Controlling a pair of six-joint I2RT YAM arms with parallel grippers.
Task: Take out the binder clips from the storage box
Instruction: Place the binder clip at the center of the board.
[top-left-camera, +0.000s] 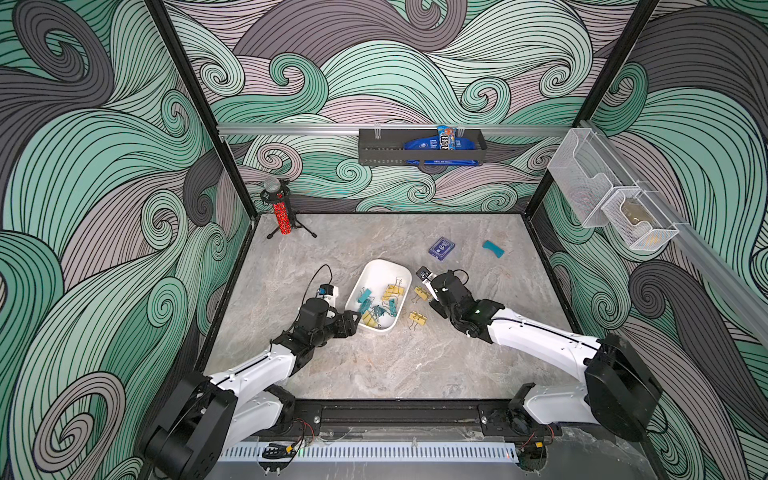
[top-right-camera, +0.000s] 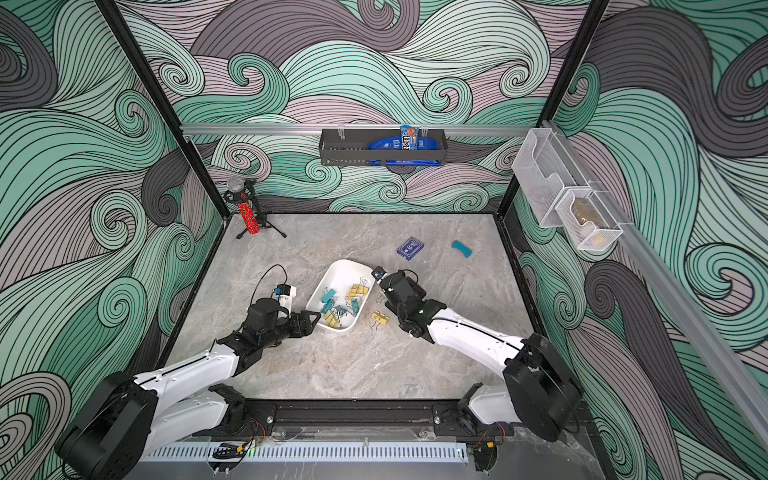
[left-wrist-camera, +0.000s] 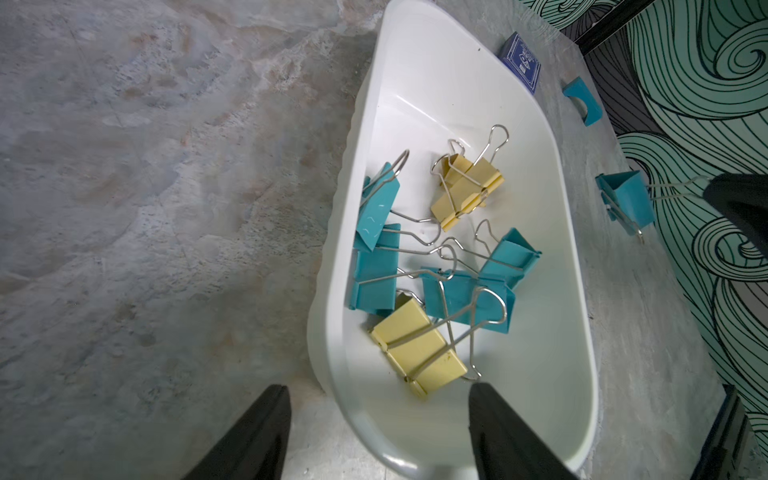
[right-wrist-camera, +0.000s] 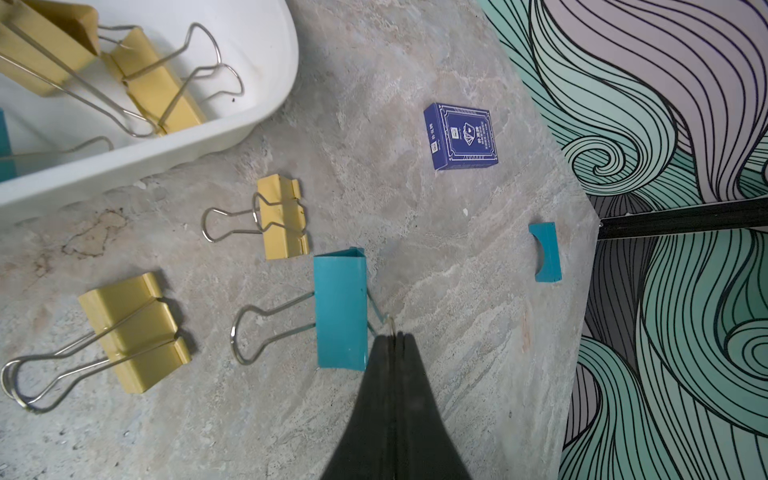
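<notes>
binder clips (left-wrist-camera: 417, 345), teal and yellow, mostly lie heaped in the storage box (top-left-camera: 384, 276) at mid-table. two yellow clips (right-wrist-camera: 282, 216) rest on the table (right-wrist-camera: 374, 124) just beside the box, on the right arm's side. the right gripper (right-wrist-camera: 392, 334) is clenched on the wire handle of a teal clip (right-wrist-camera: 340, 311) next to them. the left gripper (left-wrist-camera: 376, 386) stands released, its fingers straddling the box's near end wall.

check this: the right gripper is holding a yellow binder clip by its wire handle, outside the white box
Not quite. The binder clip that the right gripper holds by its wire handle is teal, not yellow; the right wrist view shows it. It is outside the white box, as you say.
</notes>
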